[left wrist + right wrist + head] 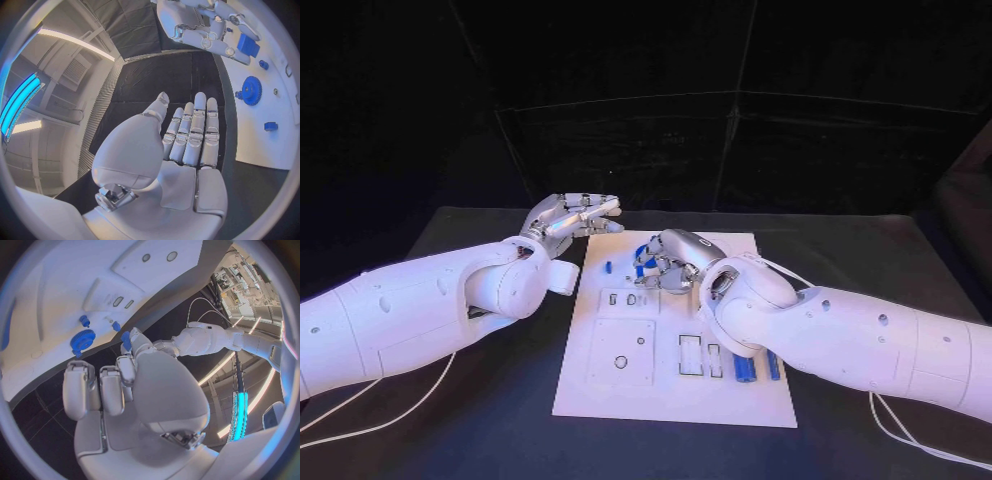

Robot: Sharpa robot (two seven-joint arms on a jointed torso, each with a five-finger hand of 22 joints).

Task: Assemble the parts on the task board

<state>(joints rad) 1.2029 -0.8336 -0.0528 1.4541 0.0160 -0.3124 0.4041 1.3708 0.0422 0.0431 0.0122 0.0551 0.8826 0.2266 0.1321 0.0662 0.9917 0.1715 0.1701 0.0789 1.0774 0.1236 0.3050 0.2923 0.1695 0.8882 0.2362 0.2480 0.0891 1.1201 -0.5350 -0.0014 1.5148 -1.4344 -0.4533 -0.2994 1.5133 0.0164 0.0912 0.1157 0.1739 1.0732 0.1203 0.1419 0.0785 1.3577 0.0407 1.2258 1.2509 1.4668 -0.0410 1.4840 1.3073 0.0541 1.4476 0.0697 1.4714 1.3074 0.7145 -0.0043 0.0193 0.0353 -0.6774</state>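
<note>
I see the white task board point(668, 395) lying in the middle of the black worktop point(877, 250), with its long side running away from me and dark worktop free on all four sides of it. My left hand point(570, 218) hovers just beside the far left corner of the board, over the bare worktop and not over the board itself; in the left wrist view this hand point(187, 135) has the fingers point(200, 125) stretched out straight and lying close together, the thumb a little apart, and it holds nothing. My right hand point(671, 262) is over the far part of the board, and in the right wrist view point(119, 385) the fingers are bent forward toward the board. A small blue part point(125, 339) sits at one fingertip, but I cannot tell if the hand really pinches it or only touches it. Near it on the board a blue gear point(252, 90) stands, and a small blue peg point(84, 320) stands just beside the gear. In the left wrist view a small blue block point(270, 126) lies nearer the board's edge, apart from the gear. At the near right part of the board two long blue bars point(744, 366) lie side by side, close to my right forearm. The near left part of the board shows pale recesses point(620, 350) with no blue piece in them.
</note>
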